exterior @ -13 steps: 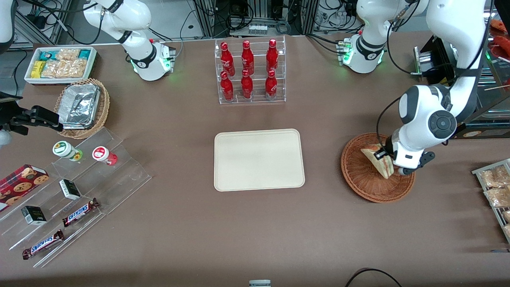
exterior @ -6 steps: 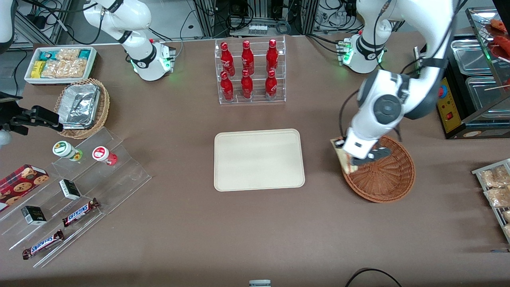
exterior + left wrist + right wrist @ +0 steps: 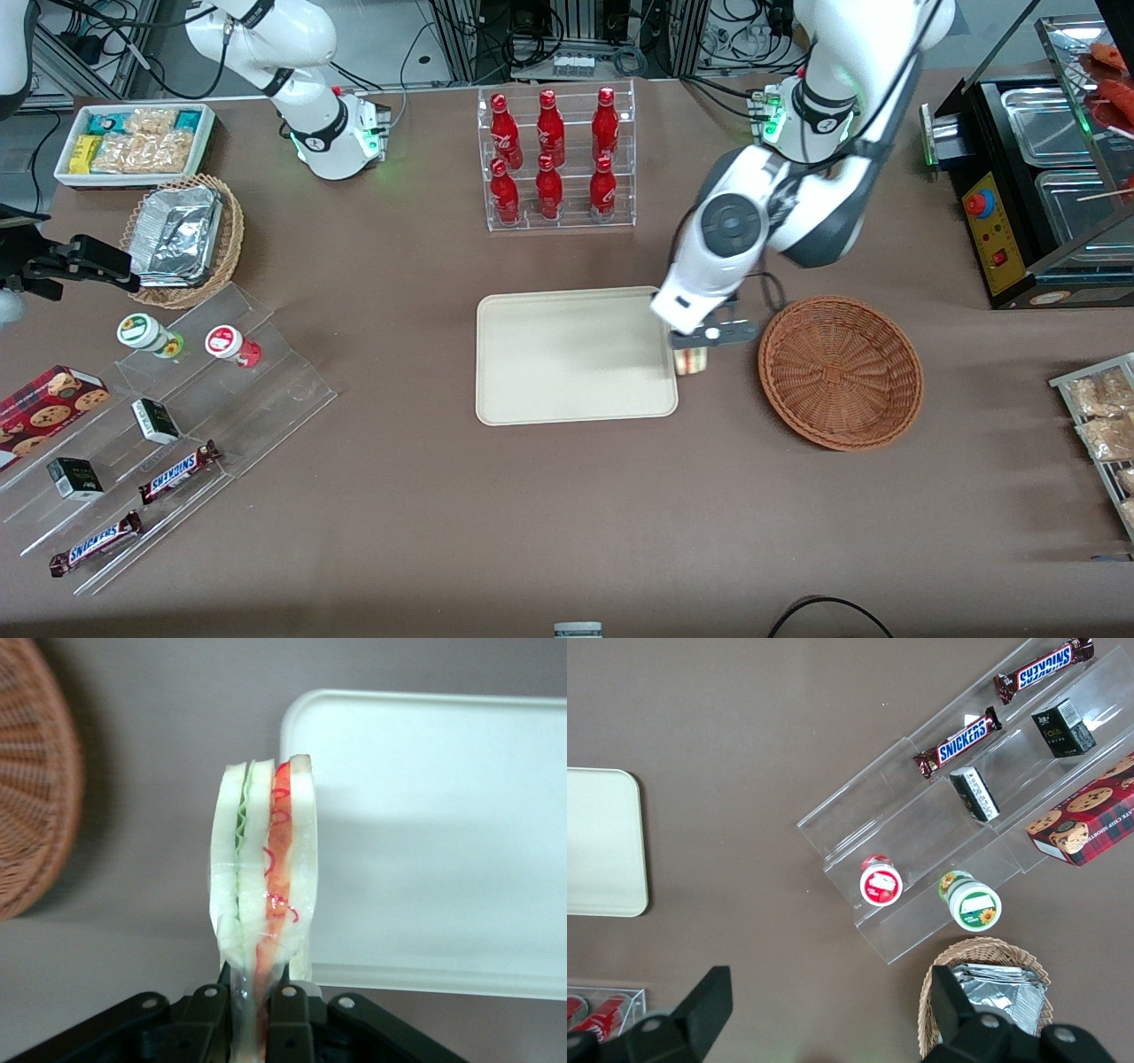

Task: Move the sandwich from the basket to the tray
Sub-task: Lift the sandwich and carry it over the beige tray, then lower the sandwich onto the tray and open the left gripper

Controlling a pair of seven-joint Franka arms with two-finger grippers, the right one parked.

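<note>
- Since the earlier front frames, my gripper (image 3: 694, 347) has left the basket (image 3: 840, 372) and carried the sandwich (image 3: 692, 361) out of it.
- From the front, my gripper now hangs between the basket and the tray (image 3: 576, 354), just at the tray's edge, with the sandwich hanging below it. The basket holds nothing.
- At my wrist camera, my gripper (image 3: 253, 1014) is clamped on the sandwich (image 3: 264, 895), which stands on edge in clear wrap, showing green and red filling. It is over the brown table (image 3: 177, 718), partly over the tray (image 3: 443, 833) rim, the basket (image 3: 35, 780) apart.
- The parked arm's wrist view shows a tray corner (image 3: 602, 842).
</note>
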